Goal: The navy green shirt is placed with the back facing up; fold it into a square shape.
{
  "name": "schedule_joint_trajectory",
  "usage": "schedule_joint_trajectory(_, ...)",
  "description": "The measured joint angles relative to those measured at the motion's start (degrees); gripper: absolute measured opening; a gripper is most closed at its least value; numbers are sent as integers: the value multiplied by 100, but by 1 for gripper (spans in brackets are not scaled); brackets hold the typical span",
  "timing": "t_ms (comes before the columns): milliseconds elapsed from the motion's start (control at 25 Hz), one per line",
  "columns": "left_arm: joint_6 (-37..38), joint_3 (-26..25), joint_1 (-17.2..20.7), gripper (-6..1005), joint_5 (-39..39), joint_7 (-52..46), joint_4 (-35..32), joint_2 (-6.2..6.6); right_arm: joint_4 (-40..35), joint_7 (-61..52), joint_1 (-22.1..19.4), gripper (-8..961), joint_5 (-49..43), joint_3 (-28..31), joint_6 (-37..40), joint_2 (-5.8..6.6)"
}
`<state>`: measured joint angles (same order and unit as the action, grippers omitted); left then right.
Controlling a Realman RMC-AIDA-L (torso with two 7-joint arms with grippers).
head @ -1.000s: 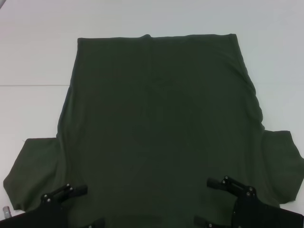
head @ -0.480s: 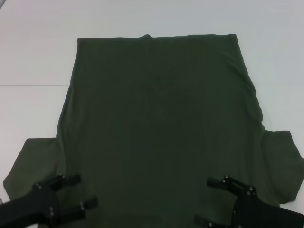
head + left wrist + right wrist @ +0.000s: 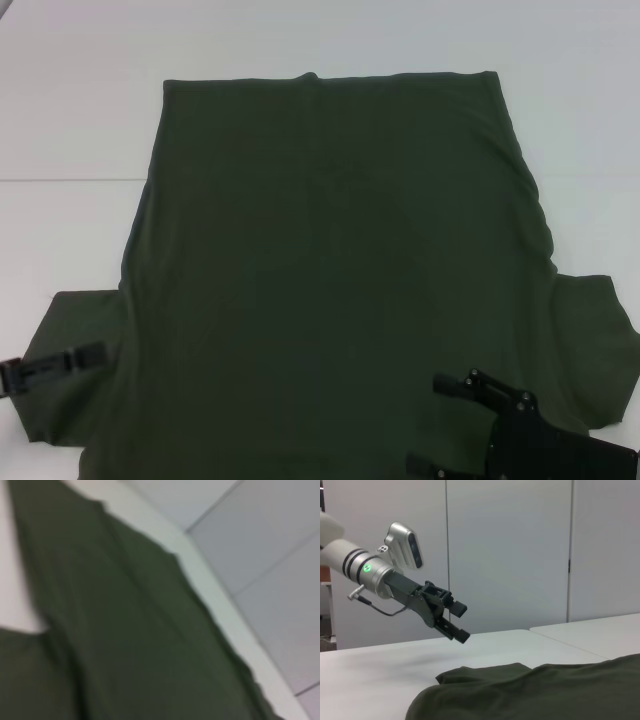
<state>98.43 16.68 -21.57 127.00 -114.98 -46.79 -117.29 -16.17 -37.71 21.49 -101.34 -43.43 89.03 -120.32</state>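
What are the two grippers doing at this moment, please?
Left gripper: open, empty, above the navy green shirt, over its sleeve.
Right gripper: open, empty, over the shirt.

The shirt, plain dark olive-green, lies spread flat on the white tabletop, both short sleeves out sideways.

Both arms sit low at the near edge, grippers apart.

The black left gripper is at about 8 o'clock in the head view, held in the air, fingers spread, on a white and silver arm. The black right gripper is at 5 o'clock, fingers parted, pointing toward 9 o'clock.
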Motion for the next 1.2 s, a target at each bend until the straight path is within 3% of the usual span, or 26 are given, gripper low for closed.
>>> schedule_joint_trajectory(320, -154, 2, -195, 912, 1168, -1941, -985, 211, 0, -4, 7, 943, 0, -7, 1, 0)
schedule_joint_trajectory(480, -623, 131, -414, 911, 1802, -2450, -861, 229, 0, -6, 18, 942, 0, -8, 1, 0)
schedule_joint_trajectory(840, -920, 298, -654, 910, 2387, -2849, -686, 284, 0, -8, 15, 942, 0, 18, 9, 0)
schedule_joint_trajectory(1200, -977, 510, -752, 909, 2533, -2968, -453, 310, 0, -9, 25, 941, 0, 29, 17, 0)
